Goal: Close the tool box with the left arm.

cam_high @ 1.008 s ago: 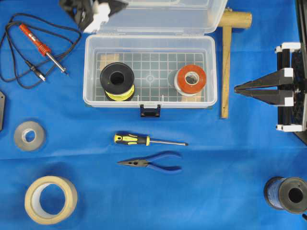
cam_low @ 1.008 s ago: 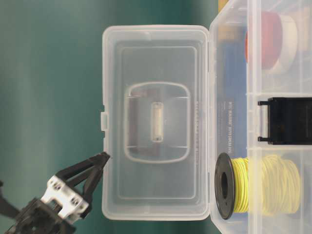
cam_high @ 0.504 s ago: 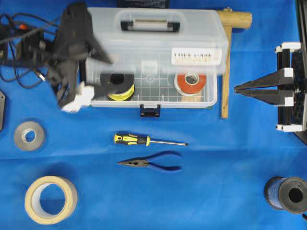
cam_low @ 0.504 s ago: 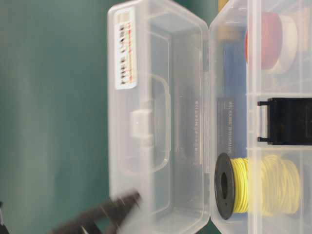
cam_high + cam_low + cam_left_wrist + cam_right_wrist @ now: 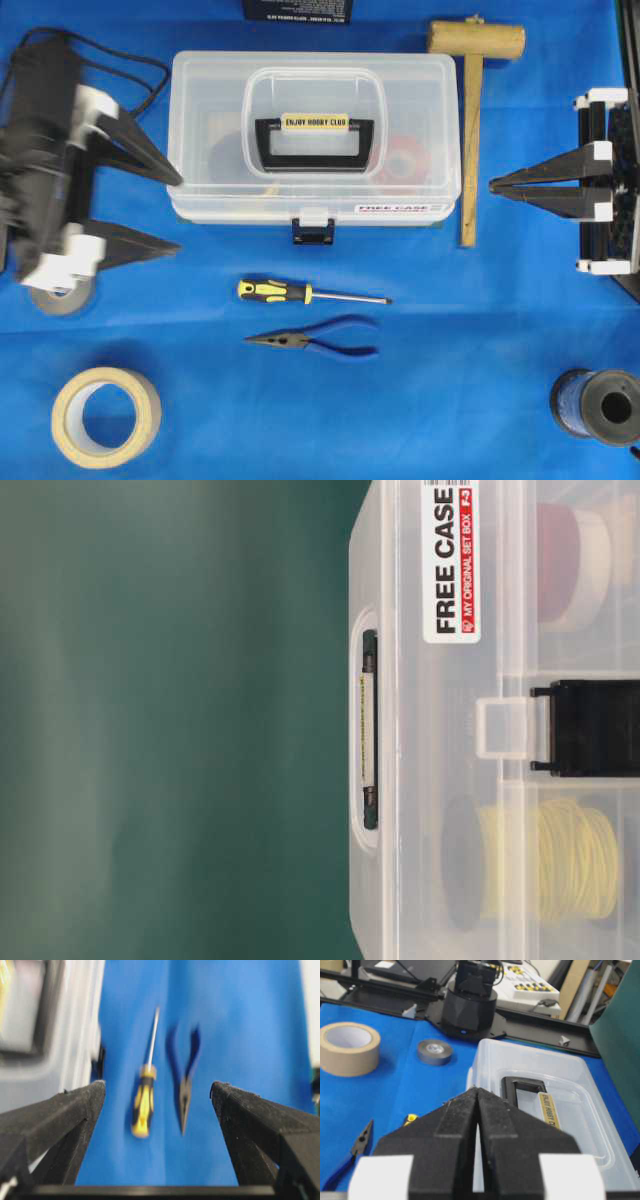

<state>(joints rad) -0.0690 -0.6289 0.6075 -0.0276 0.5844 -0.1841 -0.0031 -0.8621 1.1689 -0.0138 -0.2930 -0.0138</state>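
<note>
My table (image 5: 450, 400) wears a blue cloth. On it, up the middle, sits the tool box (image 5: 313, 140) with its lid down. Beside the box's right end lies a wooden mallet (image 5: 471, 120), head at the far edge. In front of the box lie a screwdriver (image 5: 300, 293) and, just nearer, blue pliers (image 5: 320, 341), both pointing across. A big tan tape roll (image 5: 105, 416) lies at the near left, a grey roll (image 5: 60, 297) above it, and a dark spool (image 5: 598, 406) at the near right.
</note>
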